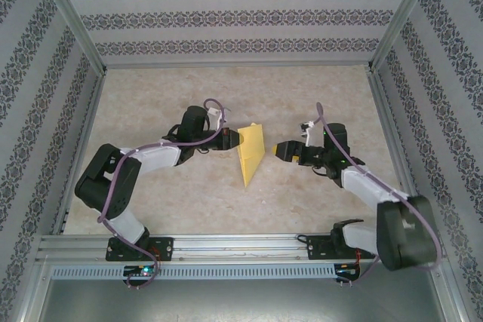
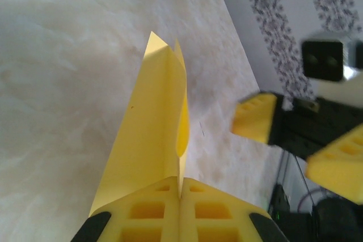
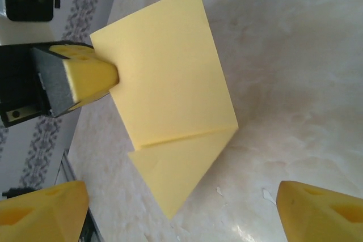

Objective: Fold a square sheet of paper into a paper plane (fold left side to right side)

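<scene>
- L claw (image 1: pixel 235 139): jaws pressed together, clamped on the left edge of the sheet of paper (image 1: pixel 250 152). Own wrist cam shows the two yellow fingers (image 2: pixel 153 211) meeting w/ the paper edge caught in the seam betw. them.
- From the R wrist cam, L claw (image 3: pixel 112 75) comes in from the left & bites the sheet's side edge near its upper corner.
- Sheet of paper (image 3: pixel 170 83): yellow, already folded. A broad rectangular part w/ a diagonal crease under it, then a triangular part running down to a point.
- In the top view the point aims toward the near edge of the worktop (image 1: pixel 189 201). The sheet sits roughly mid-worktop, betw. the two claws.
- L wrist cam sees the sheet (image 2: pixel 153 134) nearly edge-on. Layers gape a little along the right side, w/ a second tip poking up behind the first at the far end.
- Can't tell if the pointed end touches the worktop or hangs clear of it.
- R claw (image 1: pixel 281 150): jaws well apart, nothing betw. them. It's just beside the sheet's right edge w/ a visible gap, not touching.
- R wrist cam: its own yellow fingertips (image 3: pixel 317 211) sit at both bottom corners, the sheet's point lying betw. & ahead of them.
- L wrist cam also catches the R claw (image 2: pixel 295 140) at right, blurred, fingers spread.
- Worktop is pale beige, marbled; a few sm. white flecks (image 3: pixel 266 194) near the R claw.
</scene>
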Available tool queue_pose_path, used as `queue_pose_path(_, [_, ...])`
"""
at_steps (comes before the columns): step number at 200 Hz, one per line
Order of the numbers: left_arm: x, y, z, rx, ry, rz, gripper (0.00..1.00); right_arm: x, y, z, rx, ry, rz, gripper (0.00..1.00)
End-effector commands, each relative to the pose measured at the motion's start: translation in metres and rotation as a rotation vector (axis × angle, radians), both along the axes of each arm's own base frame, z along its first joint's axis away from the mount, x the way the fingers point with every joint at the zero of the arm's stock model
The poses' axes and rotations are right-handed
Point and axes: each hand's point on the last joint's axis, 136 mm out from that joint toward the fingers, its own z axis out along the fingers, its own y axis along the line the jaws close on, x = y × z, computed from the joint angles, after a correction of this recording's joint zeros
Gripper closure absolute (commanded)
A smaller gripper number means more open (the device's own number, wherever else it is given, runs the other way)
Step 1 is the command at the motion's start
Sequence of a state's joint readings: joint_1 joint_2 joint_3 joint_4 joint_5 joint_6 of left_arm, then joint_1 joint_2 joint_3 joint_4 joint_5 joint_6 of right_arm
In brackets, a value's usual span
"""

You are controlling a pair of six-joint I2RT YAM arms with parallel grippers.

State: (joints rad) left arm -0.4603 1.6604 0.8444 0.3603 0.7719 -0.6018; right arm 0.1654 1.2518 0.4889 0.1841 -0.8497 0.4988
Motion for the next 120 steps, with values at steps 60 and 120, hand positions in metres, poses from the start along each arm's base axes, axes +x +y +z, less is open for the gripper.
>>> queue_pose_path(60, [-0.034, 0.0, -0.006, -0.052, -0.018, -0.188, 1.0, 0.018, 0.067, -0.011, 0.158, -0.102, 0.292, 0.17])
queue_pose_path(120, [-0.026, 0.01, -0.021, -0.01, 0.019, -0.129, 1.0, 0.021, 0.069, -0.012, 0.182, -0.078, 0.298, 0.43])
